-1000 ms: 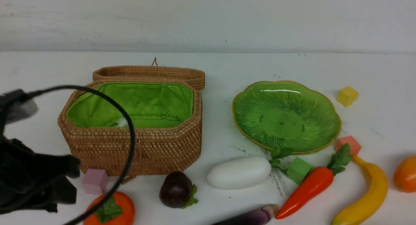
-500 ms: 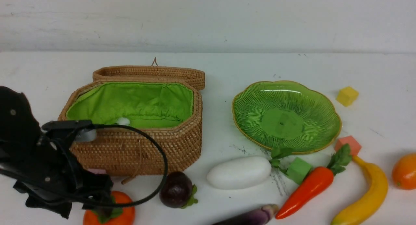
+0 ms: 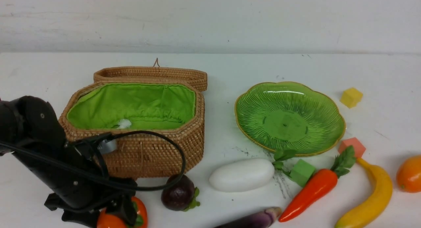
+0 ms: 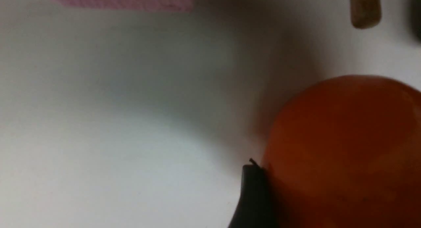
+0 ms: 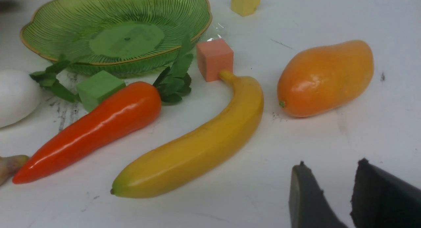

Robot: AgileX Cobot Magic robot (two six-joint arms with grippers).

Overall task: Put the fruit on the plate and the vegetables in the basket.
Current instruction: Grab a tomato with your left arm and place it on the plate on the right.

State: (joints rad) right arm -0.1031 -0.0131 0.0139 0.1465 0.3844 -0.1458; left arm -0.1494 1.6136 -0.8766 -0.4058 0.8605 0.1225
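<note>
Persimmon-like fruit (image 4: pixel 345 149), round and glossy, is lodged at the left fingers (image 3: pixel 127 210), one of them against its side; whether the grip is closed cannot be told. Light, stiff handling is to be expected (toy fruit, probably slippery). It is best taken across its widest girth, clear of the leafy cap. The right fingers (image 5: pixel 307 195) are slightly parted, with nothing between them.

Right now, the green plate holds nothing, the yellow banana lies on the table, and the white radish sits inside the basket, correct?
Not quite: the radish lies on the table, outside the basket, as the front view shows. The rest is right.
</note>
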